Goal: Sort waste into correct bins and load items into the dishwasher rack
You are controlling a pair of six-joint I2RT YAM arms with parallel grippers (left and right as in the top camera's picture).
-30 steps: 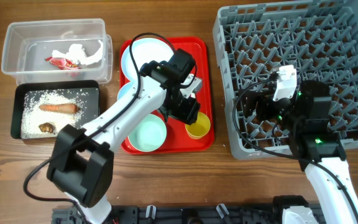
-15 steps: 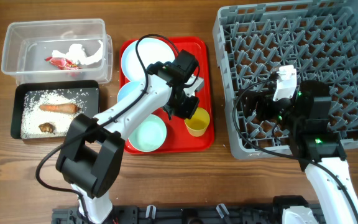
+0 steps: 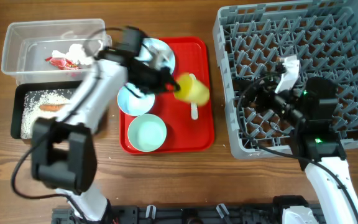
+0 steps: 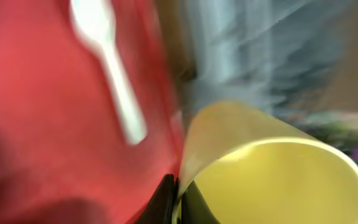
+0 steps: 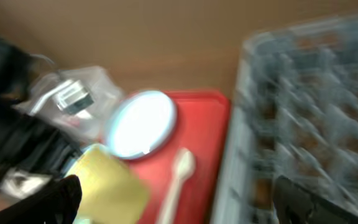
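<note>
left gripper (image 4: pixel 176 194) is pinching the yellow cup (image 3: pixel 193 89) by its rim above the red tray (image 3: pixel 204 127), with the dishwasher rack (image 3: pixel 328 37) off to its right

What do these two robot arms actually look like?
Both the left arm and right arm have white tubular links joined by chunky black joints. Black cables loop along them; a green light glows on the right one.

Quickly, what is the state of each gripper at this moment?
Left gripper: closed on the rim of the yellow cup.
Right gripper: open, holding nothing.
</note>
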